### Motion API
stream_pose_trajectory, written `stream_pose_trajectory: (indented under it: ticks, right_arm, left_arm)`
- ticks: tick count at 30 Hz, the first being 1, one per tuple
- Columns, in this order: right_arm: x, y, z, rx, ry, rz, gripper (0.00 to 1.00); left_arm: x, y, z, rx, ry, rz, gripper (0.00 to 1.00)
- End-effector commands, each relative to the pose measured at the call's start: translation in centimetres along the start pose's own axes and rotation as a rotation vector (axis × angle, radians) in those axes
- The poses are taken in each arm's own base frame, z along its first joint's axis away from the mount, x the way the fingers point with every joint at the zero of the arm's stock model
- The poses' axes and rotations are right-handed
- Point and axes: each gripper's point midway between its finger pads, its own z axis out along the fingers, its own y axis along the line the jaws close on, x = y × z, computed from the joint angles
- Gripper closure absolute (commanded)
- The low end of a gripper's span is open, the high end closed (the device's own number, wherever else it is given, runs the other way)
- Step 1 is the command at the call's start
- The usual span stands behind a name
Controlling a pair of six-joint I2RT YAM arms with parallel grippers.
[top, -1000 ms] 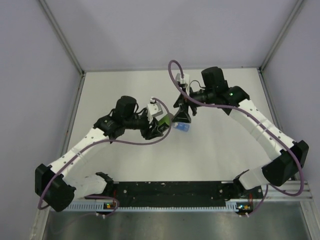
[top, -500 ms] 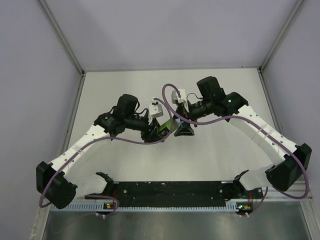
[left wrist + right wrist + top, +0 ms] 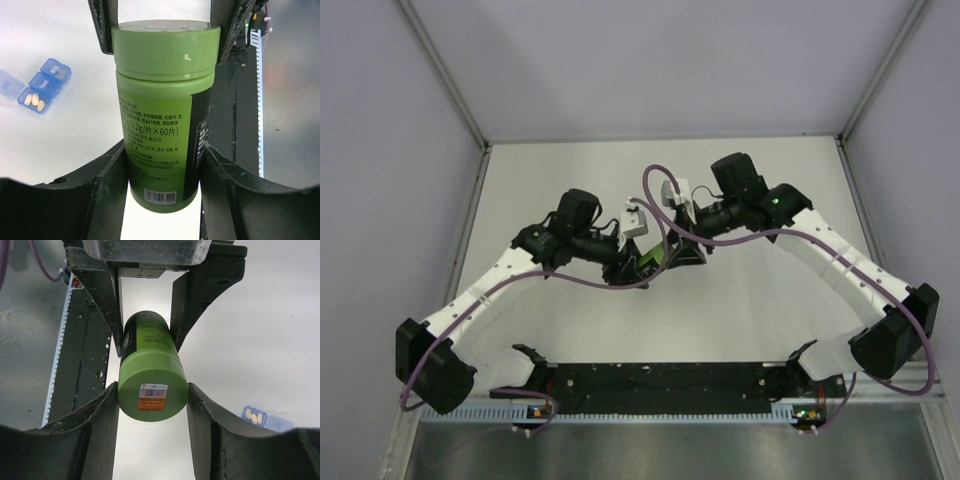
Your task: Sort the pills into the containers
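A green pill bottle (image 3: 160,115) hangs above the table between both arms. My left gripper (image 3: 161,150) is shut on its labelled body. My right gripper (image 3: 152,390) faces it end-on, and both of its fingers press the sides of the green cap (image 3: 150,367). In the top view the bottle (image 3: 655,255) shows as a green patch between the left gripper (image 3: 638,262) and the right gripper (image 3: 682,250). The blue pill box (image 3: 42,87) lies on the table with one lid open and pale pills (image 3: 34,100) in one compartment. The pill box (image 3: 260,418) also shows at the right wrist view's lower right; it is hidden in the top view.
The white table (image 3: 760,180) is fenced by grey walls at the back and sides. A black rail (image 3: 660,378) with the arm bases runs along the near edge.
My right gripper's jaws closed onto the cap. The blue pill box, seen in the top view a second ago, is now covered by the right gripper.
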Motion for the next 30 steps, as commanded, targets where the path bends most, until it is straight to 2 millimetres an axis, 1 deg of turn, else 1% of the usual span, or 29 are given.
stream_pose_trajectory:
  ticks: [1,4,6,10,12,14,19,20,21,26,27,28,29,30]
  right_arm:
    - [-1.7,0.3,0.9,-0.054,-0.051,0.050,0.85]
    - [-1.6,-0.9,1.6,-0.023,-0.038,0.125,0.95]
    - [-1.5,-2.5,2.3,0.026,-0.039,0.194,1.00]
    - [-0.7,-5.2,4.4,0.042,-0.034,0.362,1.00]
    - [0.0,-6.3,5.7,0.008,-0.023,0.459,1.00]
    - [-0.1,-6.9,6.5,-0.037,-0.028,0.524,1.00]
    - [0.4,-6.7,8.2,-0.161,-0.034,0.677,1.00]
    - [0.4,-6.6,8.5,-0.183,-0.035,0.697,1.00]
    - [0.4,-6.5,8.6,-0.199,-0.036,0.714,1.00]
    - [0.2,-6.0,8.9,-0.263,-0.051,0.781,1.00]
    - [0.2,-5.8,8.9,-0.274,-0.053,0.790,0.98]
    - [-0.1,-5.7,8.7,-0.281,-0.059,0.782,0.93]
    - [-0.1,-5.5,8.7,-0.285,-0.059,0.778,0.84]
    - [-0.2,-5.5,8.5,-0.285,-0.063,0.771,0.68]
  left_arm:
    - [-2.4,1.3,-0.6,-0.077,-0.068,0.086,1.00]
    - [-2.7,3.0,-1.0,-0.190,-0.075,0.105,1.00]
    - [-2.7,4.5,-1.5,-0.280,-0.071,0.113,1.00]
    - [-2.7,8.0,-2.7,-0.498,-0.071,0.141,1.00]
    - [-2.5,9.2,-3.2,-0.577,-0.067,0.157,1.00]
    - [-2.4,10.1,-3.7,-0.656,-0.065,0.173,1.00]
    - [-1.8,11.4,-4.8,-0.821,-0.033,0.240,1.00]
    - [-1.6,11.9,-5.3,-0.875,-0.017,0.250,1.00]
    - [-1.5,12.4,-5.9,-0.925,-0.006,0.259,1.00]
    - [-1.4,13.8,-7.4,-1.060,0.041,0.297,1.00]
    - [-1.4,14.1,-7.6,-1.080,0.046,0.302,1.00]
    - [-1.3,14.3,-7.7,-1.095,0.051,0.300,1.00]
    - [-1.4,14.4,-7.8,-1.103,0.052,0.302,1.00]
    - [-1.3,14.5,-7.8,-1.105,0.055,0.300,1.00]
